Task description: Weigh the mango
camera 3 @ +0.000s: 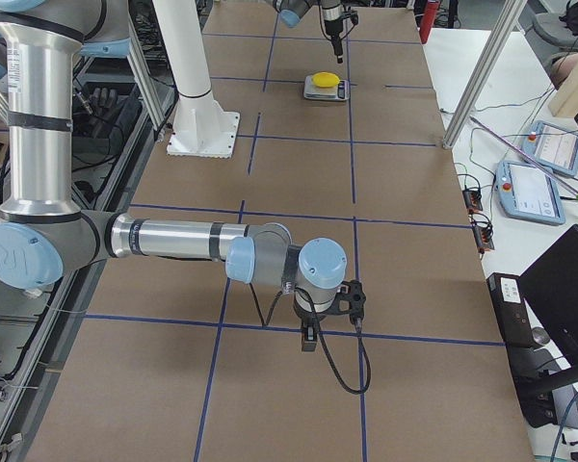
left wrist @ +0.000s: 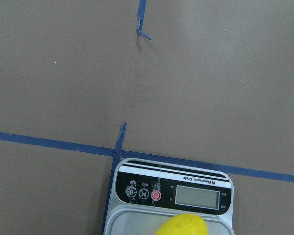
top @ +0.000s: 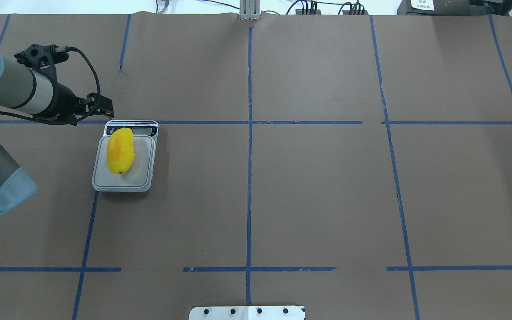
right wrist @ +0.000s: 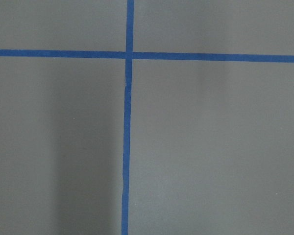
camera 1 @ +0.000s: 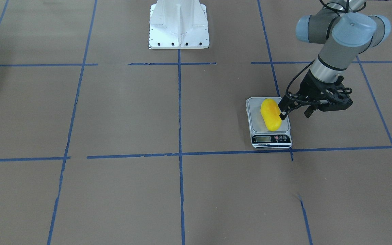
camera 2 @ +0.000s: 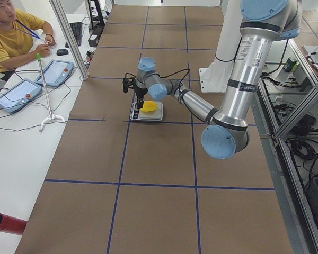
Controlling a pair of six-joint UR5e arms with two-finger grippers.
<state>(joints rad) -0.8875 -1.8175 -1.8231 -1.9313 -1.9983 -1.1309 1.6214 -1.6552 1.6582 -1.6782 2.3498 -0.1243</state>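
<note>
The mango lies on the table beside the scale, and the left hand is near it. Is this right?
No. The overhead view shows that the mango lies on the scale, on its platform, not beside it. The left hand is near it.

Scale (left wrist: 174,193) panel: "Electronic Scale", upside-down in left wrist view; round button (left wrist: 143,194) marked "M".

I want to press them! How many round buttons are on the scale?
3, in a row on the scale's black panel: two black-and-white ones, then a red one nearest the display.

scale display (left wrist: 196,197): digits unreadable | mango (left wrist: 182,224): cut by bottom edge
</note>
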